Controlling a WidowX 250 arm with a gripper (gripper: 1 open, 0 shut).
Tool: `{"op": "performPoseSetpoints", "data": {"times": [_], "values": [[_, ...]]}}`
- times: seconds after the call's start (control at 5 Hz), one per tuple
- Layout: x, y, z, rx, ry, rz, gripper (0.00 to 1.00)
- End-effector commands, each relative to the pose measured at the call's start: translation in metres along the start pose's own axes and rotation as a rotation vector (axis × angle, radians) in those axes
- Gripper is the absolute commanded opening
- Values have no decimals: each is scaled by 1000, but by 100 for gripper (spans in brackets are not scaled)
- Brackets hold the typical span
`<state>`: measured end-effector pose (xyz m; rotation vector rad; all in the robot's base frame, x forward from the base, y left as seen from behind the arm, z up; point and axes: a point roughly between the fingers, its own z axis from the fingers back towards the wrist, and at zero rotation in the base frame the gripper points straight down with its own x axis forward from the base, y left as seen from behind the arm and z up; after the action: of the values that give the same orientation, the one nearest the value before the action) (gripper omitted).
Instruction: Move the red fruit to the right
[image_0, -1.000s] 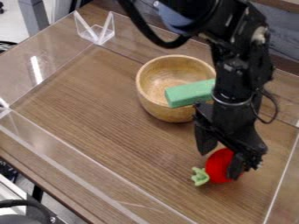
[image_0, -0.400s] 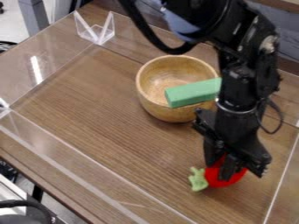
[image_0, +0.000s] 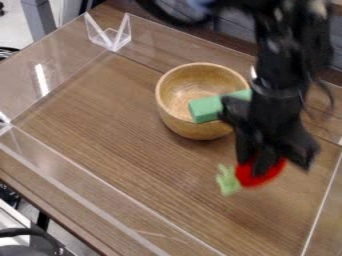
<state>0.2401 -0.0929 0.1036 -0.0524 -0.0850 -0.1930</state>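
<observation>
Compared with the frame a second earlier, the gripper (image_0: 263, 170) is seen higher in the lower right of the picture, and the red fruit (image_0: 257, 176) is seen higher with it, clamped between the narrowed jaws; earlier the jaws stood wider around the fruit low on the wood. The light-green leafy tuft (image_0: 227, 180) is seen sticking out to the left of the fruit. The arm is motion-blurred. A wooden bowl (image_0: 187, 90) is seen just above and left of the gripper, with a green rectangular block (image_0: 214, 105) leaning on its right rim. The wooden table (image_0: 107, 130) is enclosed by a clear plastic wall (image_0: 40, 70).
</observation>
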Motion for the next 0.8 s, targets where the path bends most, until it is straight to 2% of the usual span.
{"op": "performPoseSetpoints", "data": {"times": [0.0,0.2,0.4,0.6], "values": [[5,36,34,23,-70,127,0],[-3,82,39,49,-59,249,0],[-18,121,44,79,-50,326,0],[-30,157,45,102,-41,366,0]]}}
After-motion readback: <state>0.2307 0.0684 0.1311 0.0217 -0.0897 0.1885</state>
